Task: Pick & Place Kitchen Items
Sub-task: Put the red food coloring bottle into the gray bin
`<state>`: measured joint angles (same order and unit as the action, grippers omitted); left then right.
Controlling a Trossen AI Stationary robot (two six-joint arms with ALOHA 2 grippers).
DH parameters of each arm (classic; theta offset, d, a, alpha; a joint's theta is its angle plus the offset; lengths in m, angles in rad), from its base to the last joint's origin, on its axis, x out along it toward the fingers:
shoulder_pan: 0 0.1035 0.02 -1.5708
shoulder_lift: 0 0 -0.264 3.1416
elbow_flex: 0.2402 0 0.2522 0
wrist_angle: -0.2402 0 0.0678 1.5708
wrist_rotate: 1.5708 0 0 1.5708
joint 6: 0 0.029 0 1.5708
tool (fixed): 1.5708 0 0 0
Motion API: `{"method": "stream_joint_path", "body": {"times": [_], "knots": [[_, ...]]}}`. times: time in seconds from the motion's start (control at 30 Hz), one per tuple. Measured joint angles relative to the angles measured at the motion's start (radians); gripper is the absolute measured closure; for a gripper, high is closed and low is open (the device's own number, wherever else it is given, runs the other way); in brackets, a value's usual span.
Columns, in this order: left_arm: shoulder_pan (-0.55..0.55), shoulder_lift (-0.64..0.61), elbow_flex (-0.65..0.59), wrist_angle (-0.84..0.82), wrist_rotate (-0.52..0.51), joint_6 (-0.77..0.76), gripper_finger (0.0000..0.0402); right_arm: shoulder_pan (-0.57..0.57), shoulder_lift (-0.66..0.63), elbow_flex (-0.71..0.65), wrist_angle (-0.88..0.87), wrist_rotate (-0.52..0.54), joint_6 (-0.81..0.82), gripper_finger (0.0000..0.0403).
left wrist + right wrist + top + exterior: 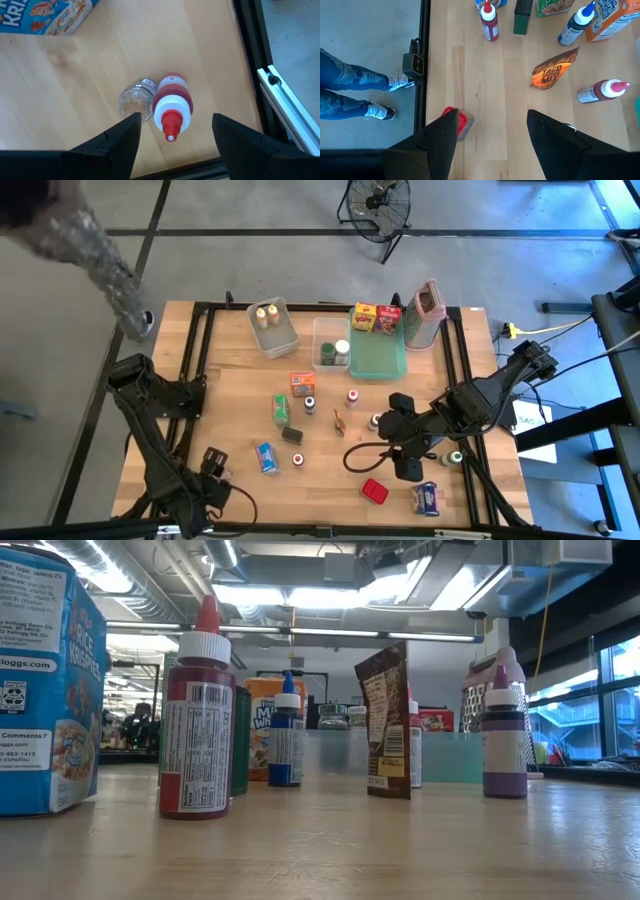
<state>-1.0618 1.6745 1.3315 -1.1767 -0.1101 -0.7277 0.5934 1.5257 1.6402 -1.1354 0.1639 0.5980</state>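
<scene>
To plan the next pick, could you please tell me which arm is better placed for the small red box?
Right: the right end effector hovers open beside the red box, while the left end effector is across the table, above a red-capped bottle.

Blue cereal box [45,690] cut off at the low view's edge; distant figures behind it perhaps people, too blurred.

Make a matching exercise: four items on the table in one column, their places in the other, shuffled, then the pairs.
Things:
1. two yellow-capped jars
2. yellow and red boxes
3. red box
4. blue cereal box

Places:
A. teal tray
B. bare wood near the right gripper
C. clear bin at the table's far side
D. bare wood, left half

Pairs: 1-C, 2-A, 3-B, 4-D
</scene>
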Motion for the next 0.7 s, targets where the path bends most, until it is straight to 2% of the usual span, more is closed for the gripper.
{"method": "stream_joint_path", "body": {"times": [0.27,0.7], "knots": [[-0.021,-0.009,-0.065,0.055,-0.010,-0.029,0.0162,-0.004,0.000,0.000,0.021,0.000,0.004,0.0164],[-0.029,-0.011,-0.066,0.060,-0.041,-0.022,0.0162,-0.039,0.000,0.000,0.030,0.000,0.003,0.0165]]}}
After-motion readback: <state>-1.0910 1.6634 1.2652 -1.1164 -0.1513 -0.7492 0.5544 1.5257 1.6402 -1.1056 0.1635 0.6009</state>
